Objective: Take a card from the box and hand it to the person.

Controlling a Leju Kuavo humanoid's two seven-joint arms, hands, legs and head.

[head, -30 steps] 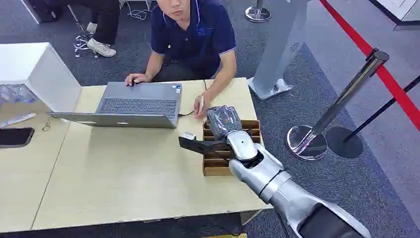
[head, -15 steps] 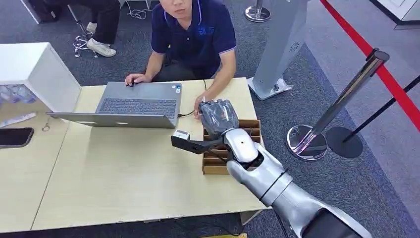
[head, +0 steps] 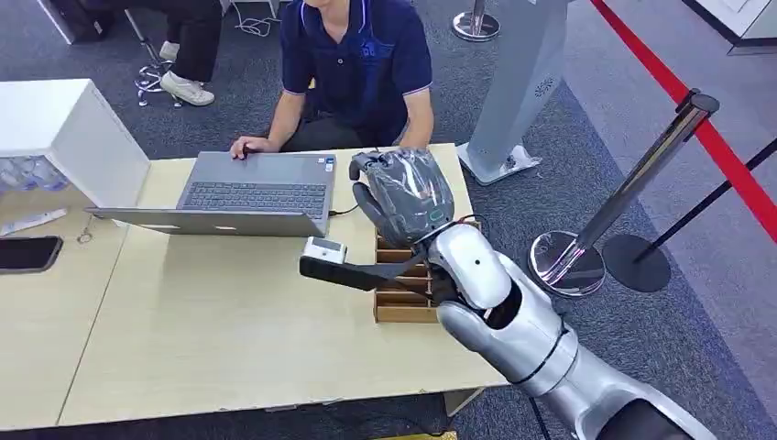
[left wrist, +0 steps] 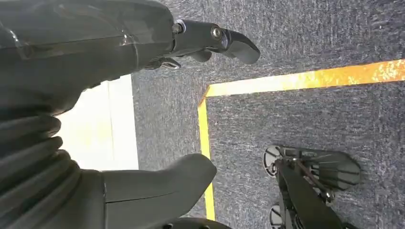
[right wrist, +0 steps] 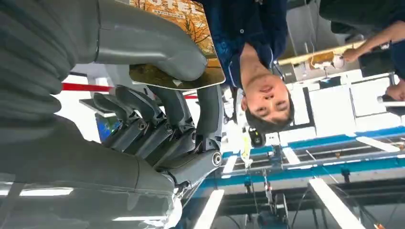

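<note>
My right hand point(head: 403, 197) is raised over the far end of the wooden compartment box point(head: 403, 298), at the table's right side, and points toward the person point(head: 362, 64) in a dark blue polo seated behind the table. In the right wrist view the right hand point(right wrist: 157, 109) pinches an orange-brown printed card point(right wrist: 198, 28) between thumb and fingers, with the person's face just beyond it. My left hand point(left wrist: 143, 95) hangs beside the body over grey carpet, fingers apart, holding nothing.
An open grey laptop point(head: 261, 192) stands on the light wooden table point(head: 211, 339), and the person's hand rests on it. A white box point(head: 64, 137) and a dark phone point(head: 27, 252) lie at the left. A chrome stanchion point(head: 641, 183) with red belt stands right of the table.
My right hand has risen from the box and moved toward the person. It now hides the person's hand that lay by the box.
</note>
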